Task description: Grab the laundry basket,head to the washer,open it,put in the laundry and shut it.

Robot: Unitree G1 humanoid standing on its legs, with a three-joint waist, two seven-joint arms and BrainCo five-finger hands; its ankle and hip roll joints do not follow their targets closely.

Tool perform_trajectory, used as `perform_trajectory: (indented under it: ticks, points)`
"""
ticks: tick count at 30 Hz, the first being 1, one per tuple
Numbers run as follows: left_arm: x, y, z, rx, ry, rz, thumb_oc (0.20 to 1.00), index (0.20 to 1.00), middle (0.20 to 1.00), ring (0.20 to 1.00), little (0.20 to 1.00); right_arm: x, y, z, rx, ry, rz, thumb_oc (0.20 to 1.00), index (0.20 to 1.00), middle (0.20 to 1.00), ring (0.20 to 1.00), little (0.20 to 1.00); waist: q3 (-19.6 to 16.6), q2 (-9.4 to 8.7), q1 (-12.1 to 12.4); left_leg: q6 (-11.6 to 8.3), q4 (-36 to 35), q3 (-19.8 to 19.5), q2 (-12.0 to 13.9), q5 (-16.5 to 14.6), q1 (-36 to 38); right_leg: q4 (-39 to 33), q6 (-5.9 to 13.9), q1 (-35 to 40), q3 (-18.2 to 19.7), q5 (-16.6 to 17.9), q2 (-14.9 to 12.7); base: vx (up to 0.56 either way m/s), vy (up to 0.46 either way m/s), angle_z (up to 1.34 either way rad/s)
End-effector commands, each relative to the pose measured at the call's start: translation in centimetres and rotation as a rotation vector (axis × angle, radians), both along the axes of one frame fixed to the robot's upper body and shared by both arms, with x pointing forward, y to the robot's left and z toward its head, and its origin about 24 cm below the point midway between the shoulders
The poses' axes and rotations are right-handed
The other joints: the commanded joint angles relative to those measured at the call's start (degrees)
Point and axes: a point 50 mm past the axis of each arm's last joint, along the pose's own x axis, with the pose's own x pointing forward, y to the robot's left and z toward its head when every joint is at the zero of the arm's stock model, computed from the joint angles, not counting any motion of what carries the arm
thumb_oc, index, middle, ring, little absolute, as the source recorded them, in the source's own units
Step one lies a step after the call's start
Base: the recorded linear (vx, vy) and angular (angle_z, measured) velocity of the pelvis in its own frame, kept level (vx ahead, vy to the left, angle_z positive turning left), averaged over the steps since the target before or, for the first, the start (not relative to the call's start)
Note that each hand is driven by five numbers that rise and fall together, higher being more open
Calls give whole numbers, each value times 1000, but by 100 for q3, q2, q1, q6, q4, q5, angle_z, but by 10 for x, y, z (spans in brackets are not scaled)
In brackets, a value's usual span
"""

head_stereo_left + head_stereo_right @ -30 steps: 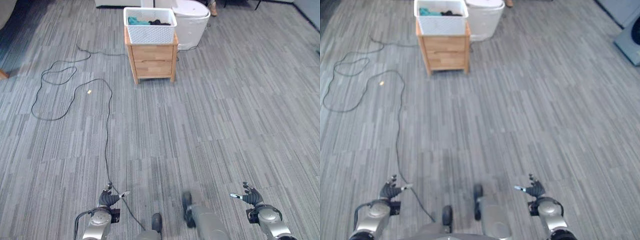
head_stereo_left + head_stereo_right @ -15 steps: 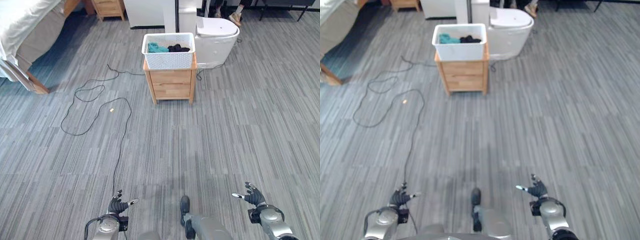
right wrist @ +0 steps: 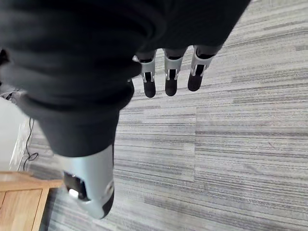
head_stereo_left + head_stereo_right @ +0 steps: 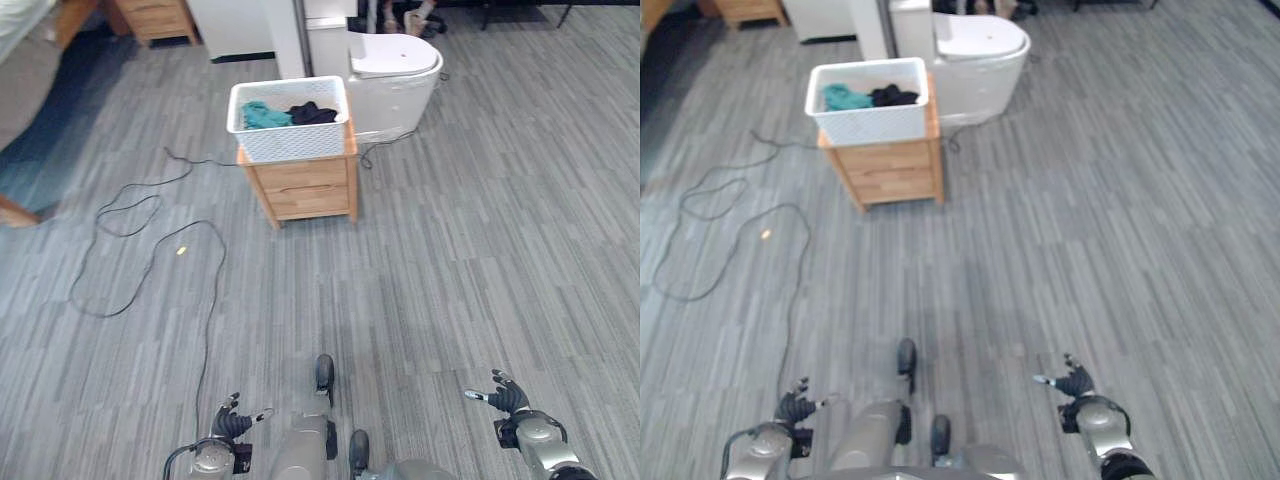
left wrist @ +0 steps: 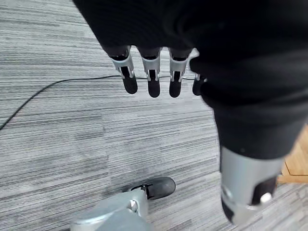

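Far ahead of me the basket (image 4: 288,120) sits on top of a small cabinet (image 4: 305,188), with clothes (image 4: 285,114) lying inside it. Just behind and to the right of the cabinet stands a toilet (image 4: 392,74), close beside it. Another cabinet (image 4: 152,17) stands farther back on the left, and someone's feet (image 4: 418,18) show behind the toilet. A small scrap (image 4: 181,250) lies on the floor to the left of the cabinet, nearer to me. My left hand (image 4: 231,422) hangs low at my left and my right hand (image 4: 507,399) low at my right, both well short of the basket, over bare floor (image 4: 470,250).
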Motion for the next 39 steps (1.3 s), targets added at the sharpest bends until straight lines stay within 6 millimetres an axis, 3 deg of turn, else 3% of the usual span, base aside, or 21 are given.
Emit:
perform_trajectory:
  ticks: [1,4,5,6,9,10,11,12,13,14,17,21,23,24,28,29,30,31,32,36,39]
  points:
    - [14,5,11,50,-63,-32,1000,1000,1000,1000,1000,-5,-6,3,-4,-27,-24,1000,1000,1000,1000,1000,-191,-16,128,-246,76,279,539,6,38,619,471,463,433,-1128,-844,723,339,-69]
    - [14,7,10,63,-47,-43,1000,1000,1000,1000,1000,-12,-2,-2,17,-8,-31,1000,1000,1000,1000,1000,-323,-75,77,-195,273,415,521,155,125,811,592,516,421,-1074,-1017,438,209,-34]
    - [16,7,10,74,-42,-62,1000,1000,1000,1000,1000,-12,0,-3,24,-5,-35,1000,1000,1000,1000,1000,-371,-151,27,-155,477,458,440,91,132,1010,707,461,408,-847,-1167,549,291,-4]
    - [18,7,10,84,-42,-74,1000,1000,1000,1000,1000,-12,3,-4,39,-6,-38,1000,1000,1000,1000,1000,-413,-244,-23,-90,713,486,342,-63,132,1396,863,308,466,-290,-1312,486,283,16]
    - [31,8,18,96,-85,-96,1000,1000,1000,1000,1000,-5,14,-4,74,-25,-22,1000,1000,1000,1000,1000,-391,-314,-105,87,992,551,246,-480,247,2468,1124,-236,601,735,-1486,347,217,9]
    - [35,11,21,105,-96,-90,1000,1000,1000,1000,1000,0,18,-2,78,-39,-9,1000,1000,1000,1000,1000,-394,-299,-97,152,1046,584,247,-638,308,2660,1148,-399,581,961,-1531,494,289,-18]
    - [42,12,25,109,-118,-84,1000,1000,1000,1000,1000,8,25,1,81,-57,20,1000,1000,1000,1000,1000,-337,-251,-126,270,972,563,190,-884,704,2984,997,-869,446,986,-1504,380,216,-9]
    - [42,12,25,109,-119,-84,1000,1000,1000,1000,1000,8,25,1,81,-57,20,1000,1000,1000,1000,1000,-344,-241,-119,268,969,566,203,-877,694,2981,994,-883,453,997,-1491,516,267,1]
    - [45,13,28,106,-134,-70,1000,1000,1000,1000,1000,13,26,4,79,-74,32,1000,1000,1000,1000,1000,-252,-142,-219,325,825,478,142,-1042,1099,2986,903,-1367,216,618,-1353,241,118,15]
    - [45,13,28,106,-134,-70,1000,1000,1000,1000,1000,13,26,4,79,-74,32,1000,1000,1000,1000,1000,-258,-134,-218,322,823,477,150,-1036,1089,2980,900,-1376,215,628,-1344,362,167,19]
    - [46,15,28,108,-131,-62,1000,1000,1000,1000,1000,19,25,9,72,-94,43,1000,1000,1000,1000,1000,-58,7,-395,308,622,341,137,-1170,1600,2679,807,-2094,-274,-12,-1056,308,97,28]
    - [37,20,20,139,-63,-35,1000,1000,1000,1000,1000,9,16,3,38,-48,27,1000,1000,1000,1000,1000,86,-43,-608,253,547,131,-66,-1398,2060,1629,832,-2378,-413,-22,-716,318,-14,38]
    - [35,14,18,120,-71,-81,1000,1000,1000,1000,1000,2,16,1,63,-48,9,1000,1000,1000,1000,1000,-35,-130,-570,223,711,-26,-235,-1530,2079,1229,703,-2002,-312,-71,-762,337,-130,77]
    - [31,9,15,98,-63,-78,1000,1000,1000,1000,1000,0,13,1,70,-47,-14,1000,1000,1000,1000,1000,-104,-106,-567,32,995,39,-207,-1621,2034,1164,643,-1839,-345,-53,-792,262,-128,111]
    - [28,5,14,77,-65,-73,1000,1000,1000,1000,1000,1,8,3,63,-64,-37,1000,1000,1000,1000,1000,-134,-89,-590,-118,1753,114,-121,-1632,1716,1104,522,-1734,-473,-121,-914,141,-9,101]
    - [24,2,9,69,-39,-72,1000,1000,1000,1000,1000,4,3,6,48,-69,-50,1000,1000,1000,1000,1000,-135,-84,-549,-102,1846,321,259,-1601,1392,1014,464,-1478,-501,-298,-1057,148,94,33]
    - [24,2,9,69,-39,-72,1000,1000,1000,1000,1000,4,3,6,48,-69,-50,1000,1000,1000,1000,1000,-130,-85,-545,-102,1843,324,259,-1602,1400,1013,465,-1472,-497,-299,-1057,253,181,45]
    - [20,2,6,76,-17,-63,1000,1000,1000,1000,1000,5,1,7,37,-73,-50,1000,1000,1000,1000,1000,-168,-50,-497,-158,1505,250,475,-1361,1352,985,485,-1390,-511,-328,-1118,106,87,30]
    - [20,2,6,75,-17,-63,1000,1000,1000,1000,1000,5,1,7,37,-73,-50,1000,1000,1000,1000,1000,-165,-52,-500,-159,1495,248,472,-1356,1361,985,485,-1384,-514,-331,-1120,165,145,-2]
    - [19,3,3,71,-12,-10,1000,1000,1000,1000,1000,6,-1,9,36,-85,-66,1000,1000,1000,1000,1000,-174,59,-389,-421,657,-357,889,-621,1134,874,542,-1148,-370,-484,-1197,190,218,-40]
    - [17,2,0,65,3,15,1000,1000,1000,1000,1000,5,-4,7,41,-77,-92,1000,1000,1000,1000,1000,-189,146,-382,-517,390,-544,966,-514,1117,914,605,-1033,-250,-576,-1317,196,331,-35]
